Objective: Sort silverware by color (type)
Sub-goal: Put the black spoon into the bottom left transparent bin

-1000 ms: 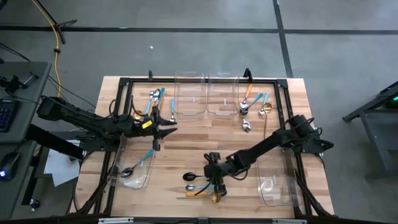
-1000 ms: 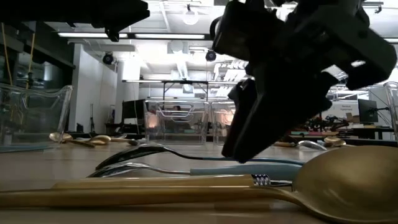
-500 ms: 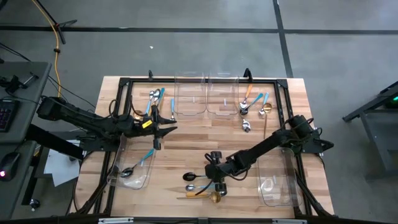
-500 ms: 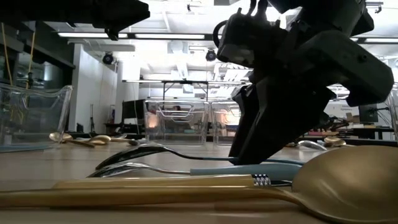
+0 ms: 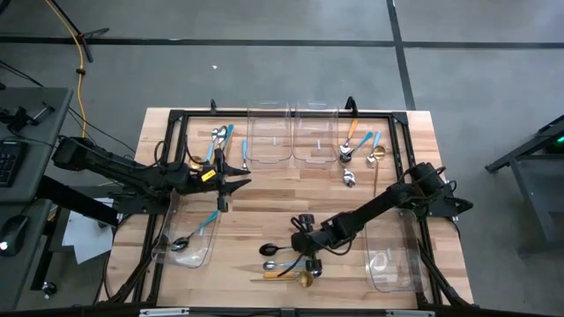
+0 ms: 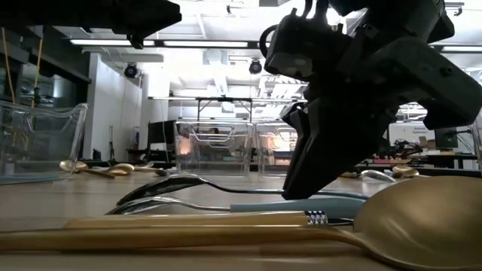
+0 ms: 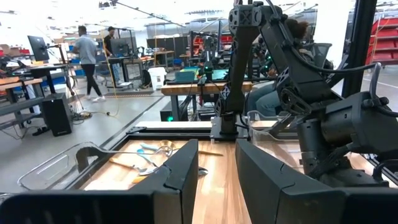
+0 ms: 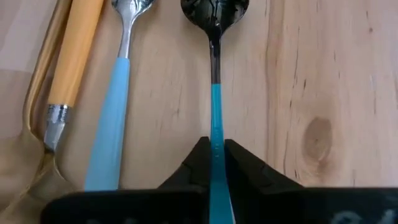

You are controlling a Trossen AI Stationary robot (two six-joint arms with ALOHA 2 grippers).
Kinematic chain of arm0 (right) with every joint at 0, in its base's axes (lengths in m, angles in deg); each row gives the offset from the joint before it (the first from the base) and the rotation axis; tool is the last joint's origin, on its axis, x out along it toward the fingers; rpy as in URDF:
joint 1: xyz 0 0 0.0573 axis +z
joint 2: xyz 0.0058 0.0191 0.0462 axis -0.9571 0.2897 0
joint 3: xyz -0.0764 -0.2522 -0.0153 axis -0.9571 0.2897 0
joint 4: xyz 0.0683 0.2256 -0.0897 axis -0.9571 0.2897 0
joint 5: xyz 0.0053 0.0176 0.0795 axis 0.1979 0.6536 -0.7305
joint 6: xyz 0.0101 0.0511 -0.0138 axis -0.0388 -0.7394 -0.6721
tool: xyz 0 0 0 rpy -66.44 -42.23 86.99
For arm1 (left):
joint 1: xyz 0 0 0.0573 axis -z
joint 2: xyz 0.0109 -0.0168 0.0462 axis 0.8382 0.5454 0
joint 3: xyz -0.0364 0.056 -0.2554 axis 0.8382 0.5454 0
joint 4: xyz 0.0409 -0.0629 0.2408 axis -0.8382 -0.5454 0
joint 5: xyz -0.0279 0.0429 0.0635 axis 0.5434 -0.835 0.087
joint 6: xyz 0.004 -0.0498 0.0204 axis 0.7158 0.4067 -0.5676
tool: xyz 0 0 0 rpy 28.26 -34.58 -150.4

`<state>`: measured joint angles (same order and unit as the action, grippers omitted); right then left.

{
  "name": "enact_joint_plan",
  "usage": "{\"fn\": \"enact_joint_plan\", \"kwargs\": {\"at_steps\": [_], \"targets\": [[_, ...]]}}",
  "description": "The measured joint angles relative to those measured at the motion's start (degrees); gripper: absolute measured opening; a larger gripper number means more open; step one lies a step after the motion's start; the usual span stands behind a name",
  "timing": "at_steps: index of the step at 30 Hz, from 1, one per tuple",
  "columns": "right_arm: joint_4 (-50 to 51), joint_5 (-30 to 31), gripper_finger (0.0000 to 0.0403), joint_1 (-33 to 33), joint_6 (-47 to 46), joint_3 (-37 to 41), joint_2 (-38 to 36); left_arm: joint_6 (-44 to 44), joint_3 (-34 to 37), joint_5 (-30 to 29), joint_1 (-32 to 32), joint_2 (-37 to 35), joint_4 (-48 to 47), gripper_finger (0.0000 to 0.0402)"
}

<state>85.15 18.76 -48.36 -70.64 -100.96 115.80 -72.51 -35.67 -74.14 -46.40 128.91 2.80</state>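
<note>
right gripper (image 8: pixel 216 163) low over the counter (image 5: pixel 264 207), fingers clenched on dark-headed blue-handled spoon (image 8: pixel 215 74), left gripper (image 5: pixel 231 185) hovering with fingers parted, grasping nothing

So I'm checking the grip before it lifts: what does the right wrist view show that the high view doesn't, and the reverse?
Only the right wrist view shows the fingers shut on the dark-headed spoon's blue handle.

Only the high view shows the left hand waiting above the table, apart from the clear bins.

Both show the right hand at the spoons lying near the table's front edge.
</note>
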Motion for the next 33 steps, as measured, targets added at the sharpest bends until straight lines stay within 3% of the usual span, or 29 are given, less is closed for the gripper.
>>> {"fn": "enact_joint_plan", "kwargs": {"at_steps": [4,9,13,19,25,29,33], "targets": [[6.05,0.72,0.0010,-0.04,1.00,0.19,-2.37,0.00,0.00,0.02,0.00,0.00,0.00,0.0099],[16.86,8.89,0.0003,-0.06,-0.80,0.38,-8.29,0.00,0.00,0.04,0.00,0.00,0.00,0.0099],[16.91,12.65,0.0002,-0.06,-1.24,2.53,-13.16,0.00,0.00,0.07,0.00,-0.02,-0.12,0.0099],[0.45,16.49,0.0002,-0.04,-6.82,18.32,-24.19,0.09,0.00,0.15,0.00,-0.02,-0.59,0.0099],[-34.19,20.22,0.0001,-2.30,-4.46,33.71,-30.95,0.00,0.00,0.13,-0.07,-0.02,0.09,0.0099],[-55.60,20.39,0.0001,-5.90,2.66,37.91,-29.86,0.00,-0.02,0.11,-0.13,0.22,0.53,0.0099],[-66.48,17.29,0.0001,-9.44,10.97,36.69,-27.35,0.14,-0.01,0.13,-0.86,1.69,1.83,0.0099]]}}
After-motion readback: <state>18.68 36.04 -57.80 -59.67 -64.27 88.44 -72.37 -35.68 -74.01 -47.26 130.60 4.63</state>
